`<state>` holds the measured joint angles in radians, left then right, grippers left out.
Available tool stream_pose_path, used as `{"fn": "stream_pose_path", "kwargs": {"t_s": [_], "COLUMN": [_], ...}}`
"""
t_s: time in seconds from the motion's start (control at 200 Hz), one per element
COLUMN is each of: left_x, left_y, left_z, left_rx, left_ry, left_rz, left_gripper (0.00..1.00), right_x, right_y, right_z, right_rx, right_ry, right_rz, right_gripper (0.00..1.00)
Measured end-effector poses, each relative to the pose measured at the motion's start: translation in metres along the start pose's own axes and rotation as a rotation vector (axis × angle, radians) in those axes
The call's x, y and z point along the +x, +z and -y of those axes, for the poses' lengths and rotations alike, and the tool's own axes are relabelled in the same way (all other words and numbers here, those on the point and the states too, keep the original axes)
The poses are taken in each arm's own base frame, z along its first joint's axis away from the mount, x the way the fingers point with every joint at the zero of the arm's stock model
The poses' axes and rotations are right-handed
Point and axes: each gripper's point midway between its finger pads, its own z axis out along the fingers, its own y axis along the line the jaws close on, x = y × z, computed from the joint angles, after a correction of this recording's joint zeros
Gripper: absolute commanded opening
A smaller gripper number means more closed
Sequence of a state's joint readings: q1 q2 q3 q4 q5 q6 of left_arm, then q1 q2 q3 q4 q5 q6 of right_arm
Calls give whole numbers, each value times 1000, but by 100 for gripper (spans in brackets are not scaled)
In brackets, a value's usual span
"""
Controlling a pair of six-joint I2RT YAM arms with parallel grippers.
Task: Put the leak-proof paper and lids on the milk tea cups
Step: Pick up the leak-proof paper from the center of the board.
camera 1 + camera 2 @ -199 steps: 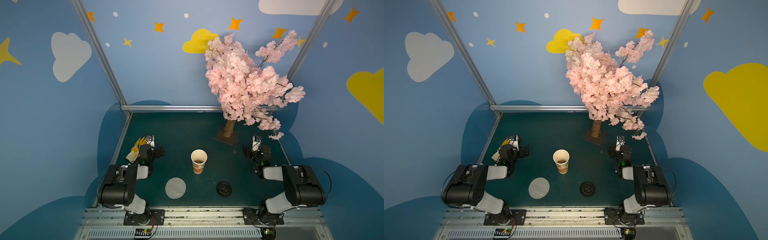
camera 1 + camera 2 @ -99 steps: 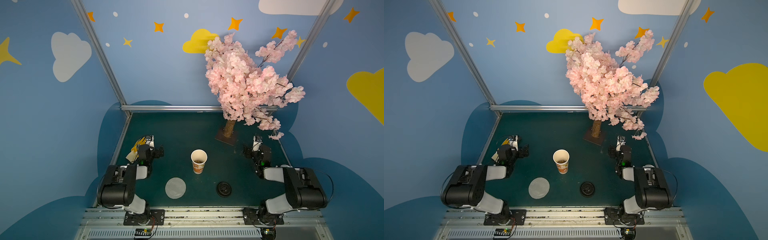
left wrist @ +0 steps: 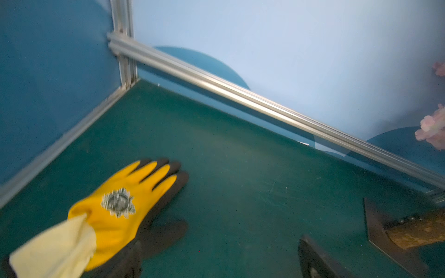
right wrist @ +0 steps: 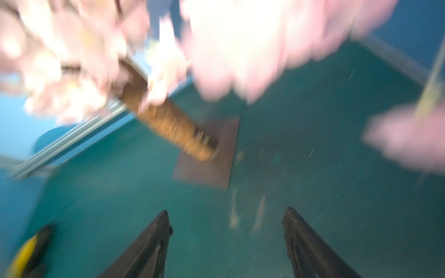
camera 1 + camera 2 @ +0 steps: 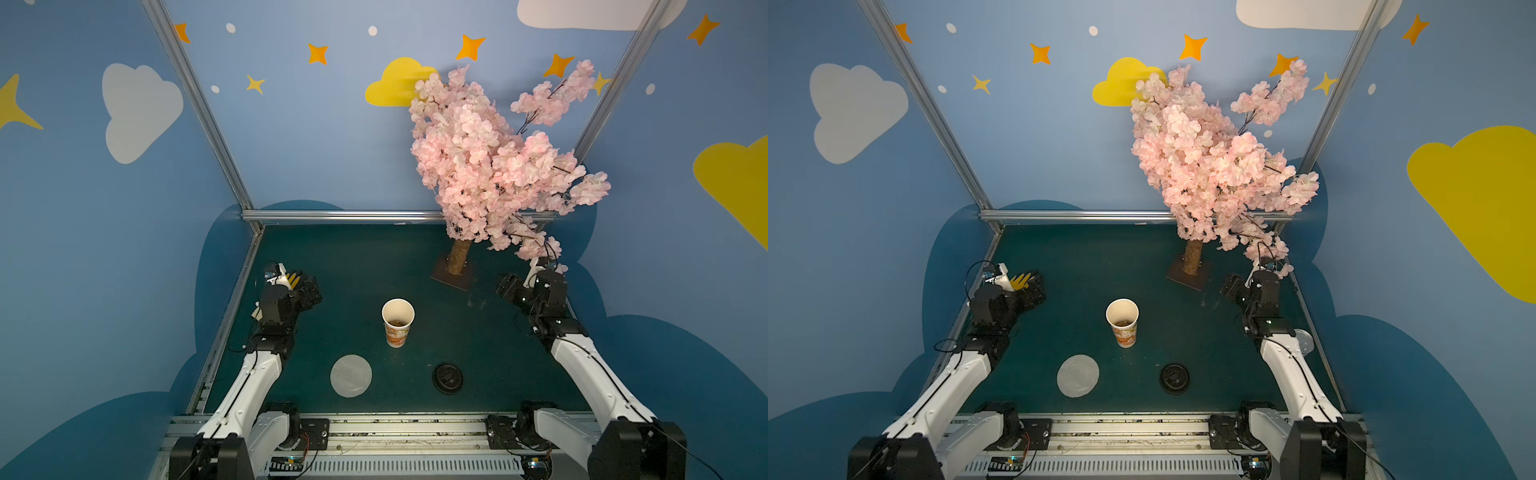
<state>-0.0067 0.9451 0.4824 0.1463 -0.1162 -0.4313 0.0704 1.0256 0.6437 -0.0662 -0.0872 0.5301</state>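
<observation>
both spread, empty: left fingers (image 3: 313,262), right fingers (image 4: 149,248); milk tea cup (image 5: 397,328) print unreadable; leak-proof paper (image 5: 351,376) flat nearby.

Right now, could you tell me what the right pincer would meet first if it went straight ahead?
Probably the brown base plate of the tree, ahead of the open right pincer; blur hides depth.

grn mat (image 5: 357,270), cup (image 5: 397,328), paper (image 5: 351,375), blk lid (image 5: 447,378), tree (image 5: 459,257)

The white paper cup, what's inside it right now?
The paper cup is uncovered; a small brownish patch shows at its bottom. The near wall hides the rest.
</observation>
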Motion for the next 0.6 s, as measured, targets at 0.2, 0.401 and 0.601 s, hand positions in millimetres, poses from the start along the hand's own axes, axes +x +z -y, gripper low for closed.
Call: {"fn": "stream_pose_path", "kwargs": {"t_s": [0.2, 0.401, 0.601], "left_x": [77, 129, 175], "left_y": [-32, -55, -78], "left_z": [-21, -10, 18], "left_rx": [-20, 46, 131], "left_ry": [-222, -337, -333], "left_rz": [-198, -410, -639], "left_gripper": [100, 97, 95], "right_x": [109, 179, 249], "right_y": [-30, -67, -88], "right_z": [-30, -78, -106], "right_rx": [-131, -284, -307], "right_ry": [127, 163, 136], "right_rz": [-343, -563, -714], "right_gripper": [65, 60, 60]}}
